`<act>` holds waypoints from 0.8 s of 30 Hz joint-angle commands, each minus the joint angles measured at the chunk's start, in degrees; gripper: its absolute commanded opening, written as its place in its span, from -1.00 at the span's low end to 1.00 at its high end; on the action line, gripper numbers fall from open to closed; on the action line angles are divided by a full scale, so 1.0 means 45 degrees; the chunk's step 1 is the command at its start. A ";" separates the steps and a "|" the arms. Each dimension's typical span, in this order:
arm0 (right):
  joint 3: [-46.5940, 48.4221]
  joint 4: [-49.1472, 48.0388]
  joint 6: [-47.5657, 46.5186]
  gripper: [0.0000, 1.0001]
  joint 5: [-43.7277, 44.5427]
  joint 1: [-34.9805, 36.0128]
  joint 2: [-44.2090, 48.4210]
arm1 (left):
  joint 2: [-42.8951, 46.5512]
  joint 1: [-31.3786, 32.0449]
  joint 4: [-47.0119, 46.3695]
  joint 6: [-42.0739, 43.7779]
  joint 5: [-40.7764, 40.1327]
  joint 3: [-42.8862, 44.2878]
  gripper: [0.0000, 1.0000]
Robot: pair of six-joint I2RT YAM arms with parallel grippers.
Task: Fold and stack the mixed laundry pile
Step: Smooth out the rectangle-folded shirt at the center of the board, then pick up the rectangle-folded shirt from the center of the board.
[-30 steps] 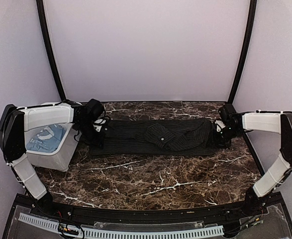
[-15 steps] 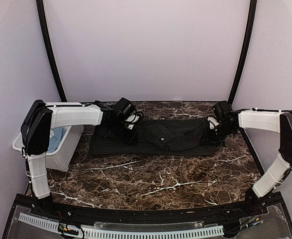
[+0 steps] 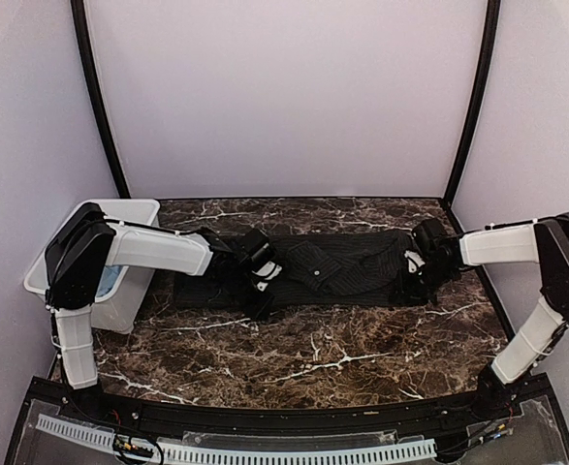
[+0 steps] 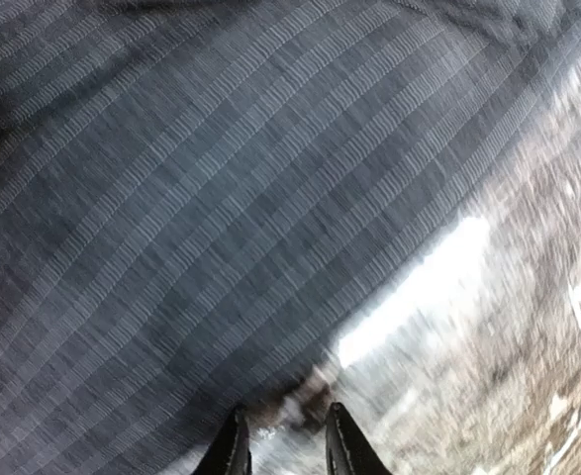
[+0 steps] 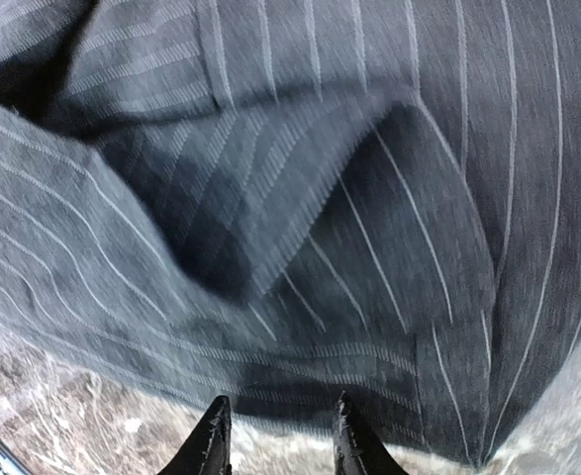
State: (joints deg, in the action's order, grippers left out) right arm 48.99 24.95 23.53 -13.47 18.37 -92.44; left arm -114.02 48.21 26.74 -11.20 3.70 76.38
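Left hand, right hand at shirt edges, both spread a little; can't tell if pinching. Loose hold: cloth slips, fold goes messy.

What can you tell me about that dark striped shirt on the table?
The shirt is black woven cloth with fine pale pinstripes. It lies along the far side of the marble table, stretched from left to right, mostly flat but with soft folds and overlapping layers near its middle and right end. The left gripper is at its near edge, and the right gripper is at its right end. Whether either one is pinching the cloth is unclear.
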 commanded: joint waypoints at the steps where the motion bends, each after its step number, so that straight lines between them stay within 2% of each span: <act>1: -0.0671 0.0490 0.0575 -0.34 0.0008 0.0096 0.0658 | 0.0468 0.0588 0.0634 -0.0171 -0.0221 -0.1037 -0.49; 6: -0.0553 0.1026 0.0332 -0.34 0.0123 0.0087 0.1722 | 0.1385 0.0673 0.0231 -0.0088 0.0173 -0.0798 -0.37; 8: -0.0227 0.1049 0.0134 -0.30 0.0239 0.0097 0.2195 | 0.1923 0.0611 -0.0103 0.0053 0.0285 -0.0396 -0.23; 9: -0.0058 0.1032 0.0041 -0.27 0.0270 0.0097 0.2385 | 0.2068 0.0473 -0.0259 0.0181 0.0548 -0.0055 -0.07; 11: 0.0314 0.0842 -0.0171 -0.22 0.0250 0.0095 0.2613 | 0.2284 0.0185 -0.0716 0.0377 0.0930 0.0686 0.11; 13: 0.0733 0.0776 -0.0321 -0.18 0.0305 0.0095 0.2652 | 0.1855 0.0076 -0.0853 0.0619 0.0695 0.1755 0.18; 18: 0.1443 0.0674 -0.0625 -0.11 0.0719 0.0048 0.2239 | 0.0168 0.0282 -0.0503 0.0668 0.0100 0.4656 0.21; 24: 0.2015 0.0157 -0.0695 -0.11 0.0703 -0.0049 0.1251 | -0.1518 0.0554 -0.0959 0.0572 -0.0109 0.6047 0.25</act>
State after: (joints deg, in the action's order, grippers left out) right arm 55.81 28.14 21.43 -11.03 18.41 -83.88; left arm -115.77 49.71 21.78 -9.17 4.45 101.25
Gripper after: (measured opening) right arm 0.445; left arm 0.615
